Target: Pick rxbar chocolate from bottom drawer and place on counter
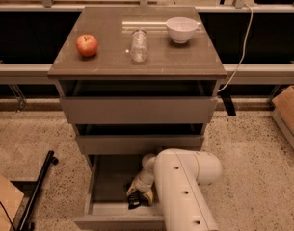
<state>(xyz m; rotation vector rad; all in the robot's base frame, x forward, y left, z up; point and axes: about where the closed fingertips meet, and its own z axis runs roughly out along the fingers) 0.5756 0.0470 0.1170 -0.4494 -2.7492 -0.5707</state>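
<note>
The bottom drawer (100,184) is pulled out below the two upper drawers. My gripper (139,192) reaches down into it from the white arm (185,186), which covers the drawer's right half. A small black piece, the rxbar chocolate (134,202), shows right under the gripper's tan tip on the drawer floor. I cannot make out whether the bar is held or only touched. The brown-grey counter (108,61) tops the cabinet above.
On the counter stand a red apple (86,45) at the left, a glass jar (139,45) in the middle and a white bowl (181,29) at the back right. A black pole (38,189) lies on the floor left. A cardboard box (288,112) sits right.
</note>
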